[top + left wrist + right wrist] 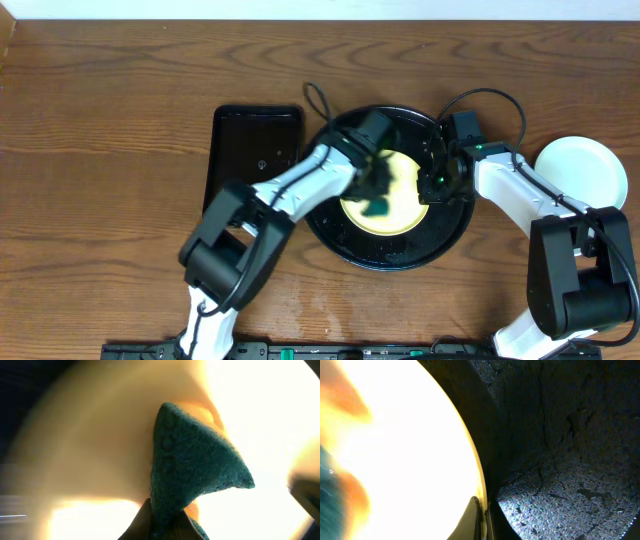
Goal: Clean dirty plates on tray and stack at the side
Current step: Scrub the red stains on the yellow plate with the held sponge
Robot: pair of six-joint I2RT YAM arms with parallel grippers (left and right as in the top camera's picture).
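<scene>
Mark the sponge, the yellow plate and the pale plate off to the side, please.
sponge (190,460): left wrist view, middle of its teal face.
yellow plate (408,195): overhead view, bare patch right of the sponge.
pale plate (581,171): overhead view, its centre.

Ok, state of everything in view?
Pale yellow round plate: in the round tray.
Glossy round black tray: holds that plate.
Teal sponge: folded, against the yellow plate.
Left gripper: shut on the sponge.
Right gripper: shut on the yellow plate's rim.
Pale round plate: on table, untouched.
Black rectangular tray: untouched.
</scene>
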